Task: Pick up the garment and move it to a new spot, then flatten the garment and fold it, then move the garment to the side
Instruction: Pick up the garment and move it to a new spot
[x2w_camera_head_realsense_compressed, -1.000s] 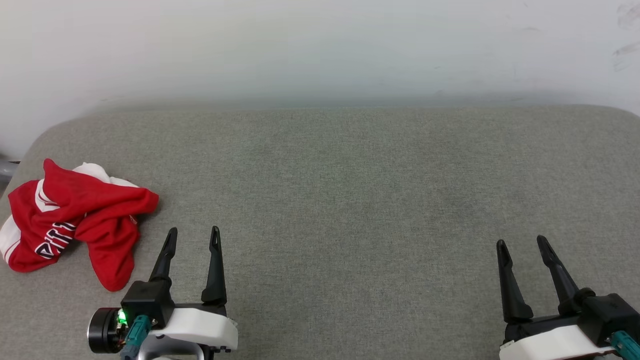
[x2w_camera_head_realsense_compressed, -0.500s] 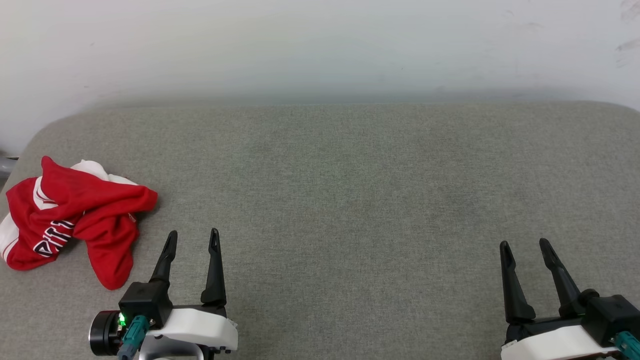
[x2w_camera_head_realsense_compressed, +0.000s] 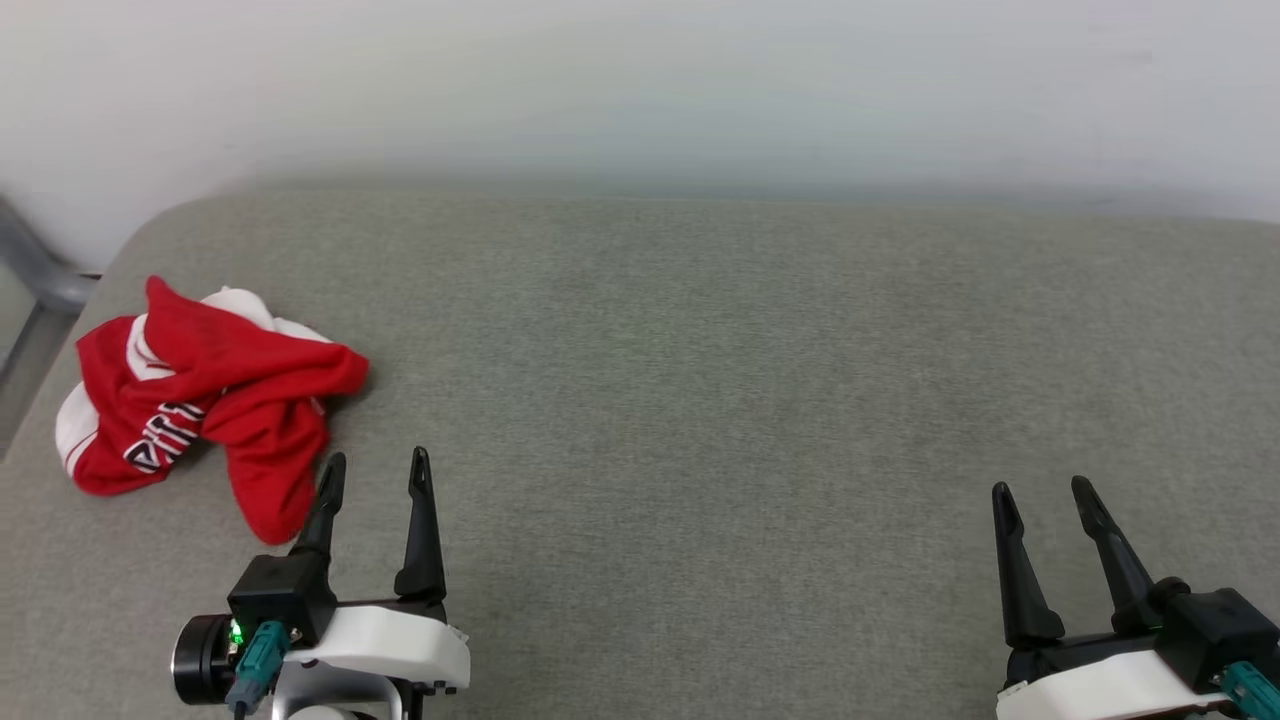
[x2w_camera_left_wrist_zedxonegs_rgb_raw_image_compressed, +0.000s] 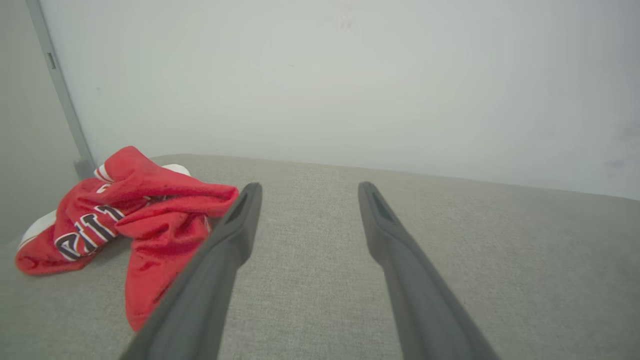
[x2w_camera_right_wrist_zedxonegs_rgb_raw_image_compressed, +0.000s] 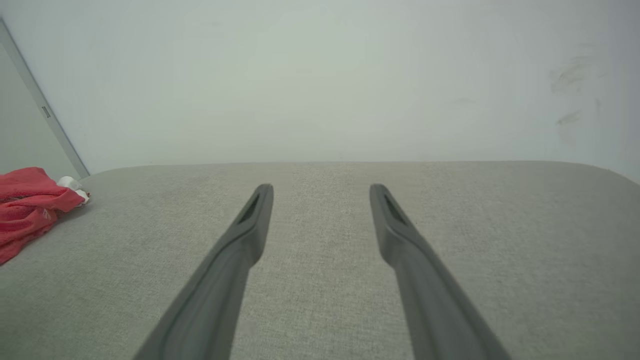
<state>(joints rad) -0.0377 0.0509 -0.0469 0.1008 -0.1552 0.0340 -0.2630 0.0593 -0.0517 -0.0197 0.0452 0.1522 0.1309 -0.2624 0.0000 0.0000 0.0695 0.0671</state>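
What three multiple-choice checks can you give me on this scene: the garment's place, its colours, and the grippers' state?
1. Where does the garment lie on the grey cushion in the head view?
A. Far left, just beyond the left gripper
B. Centre
C. Far right

2. Which colours does the garment show?
A. Blue and yellow
B. Red and white with black lettering
C. Plain green

3. What state are the grippers in?
A. Both shut on the garment
B. One shut on the garment, one open
C. Both open, holding nothing

Answers:
1 A: it lies crumpled near the cushion's left edge.
2 B: red cloth, white parts and black white-edged letters show.
3 C: the fingers of the left gripper and of the right gripper stand apart with nothing held between them.
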